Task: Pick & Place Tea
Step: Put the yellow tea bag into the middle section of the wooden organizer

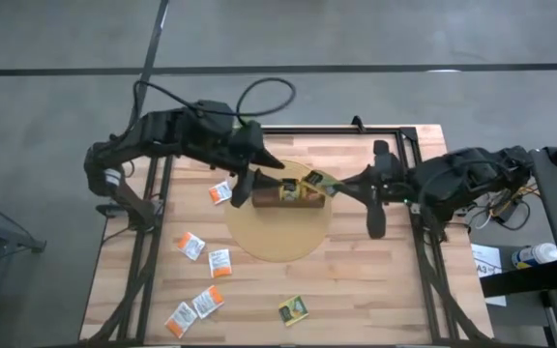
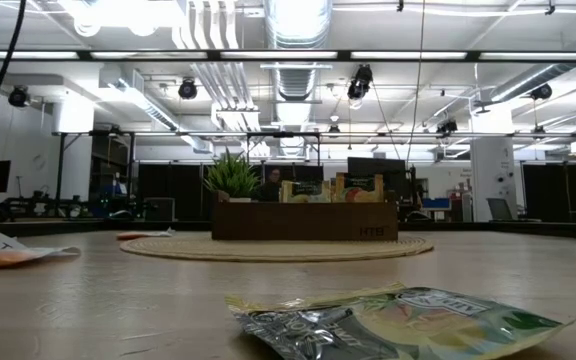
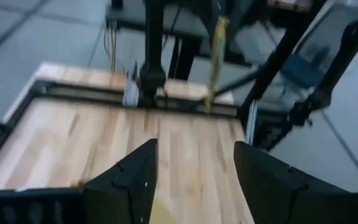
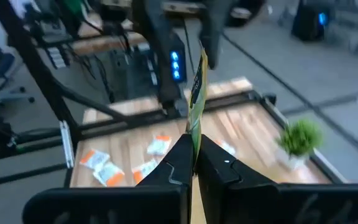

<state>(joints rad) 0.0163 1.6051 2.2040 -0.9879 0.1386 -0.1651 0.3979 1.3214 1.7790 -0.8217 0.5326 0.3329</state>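
Observation:
My right gripper reaches in from the table's right, shut on a dark green-and-yellow tea sachet at the right end of the brown compartment tray. My left gripper hovers open over the tray's left end and touches nothing. Several white-and-orange sachets lie flat on the table's left half. Another green-and-yellow sachet lies near the near edge. A few sachets stand in the tray. My right gripper pinches the green-and-yellow sachet by its lower edge between the two fingers. The sachet shows edge-on and sticks out past the fingertips, lifted clear of the table. The fingers come roughly level from the table's right.
The tray sits on a round tan mat. A small green potted plant stands behind the tray. The table has a black frame along its far edge. Bare wood lies on the table's right half.

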